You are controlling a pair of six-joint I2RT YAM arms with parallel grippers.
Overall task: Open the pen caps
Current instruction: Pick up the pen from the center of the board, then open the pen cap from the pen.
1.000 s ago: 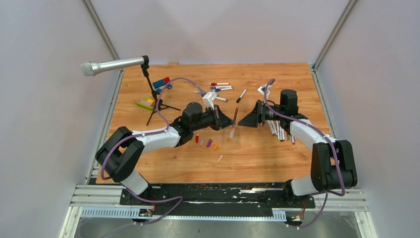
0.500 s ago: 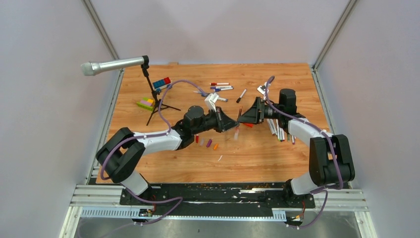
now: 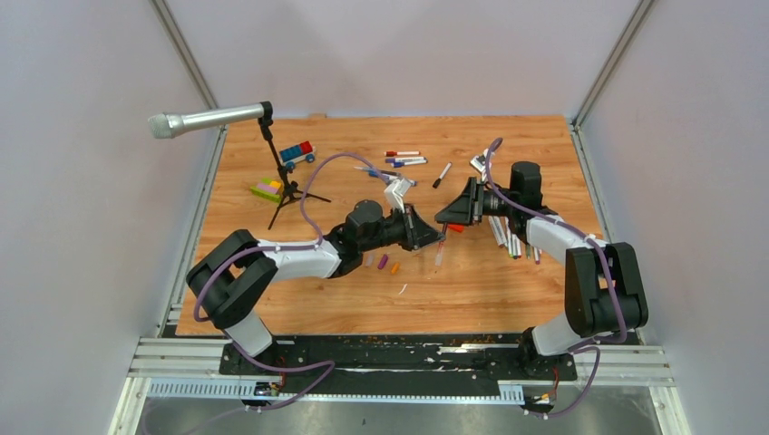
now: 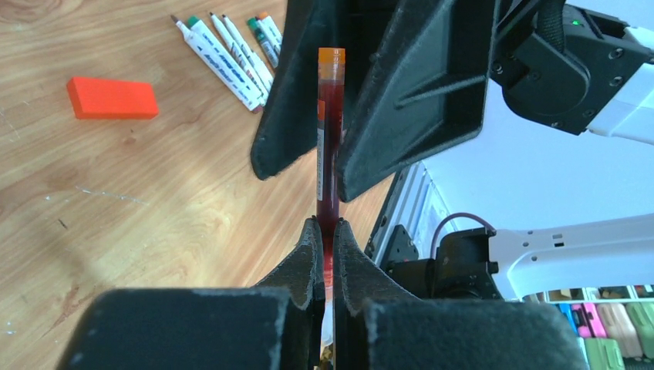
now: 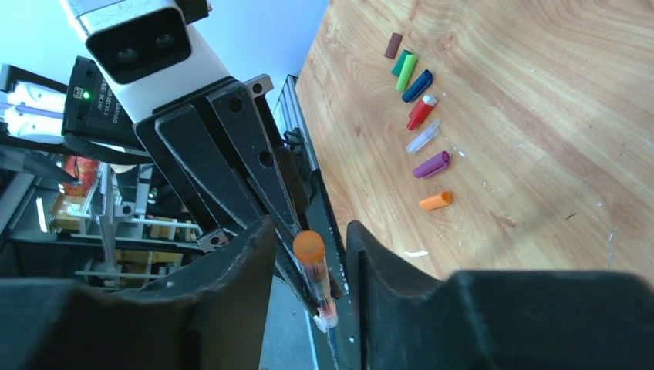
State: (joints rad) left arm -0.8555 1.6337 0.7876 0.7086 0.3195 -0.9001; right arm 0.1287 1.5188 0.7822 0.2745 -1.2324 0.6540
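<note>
Mid-table, left gripper [image 4: 328,231]: clamped tight on the pen [image 4: 329,131], low on its barrel.
Pen look: reddish see-through barrel, orange cap [image 4: 331,58] on, held above the wood.
Opposite, right gripper [image 5: 308,231]: jaws part-spread, flanking the cap, gaps showing.

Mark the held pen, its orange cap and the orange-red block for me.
held pen [image 4: 329,177], left wrist view, mid-barrel.
orange cap [image 5: 308,247], right wrist view, its round top.
orange-red block [image 4: 112,98], left wrist view, top face centre.
</note>
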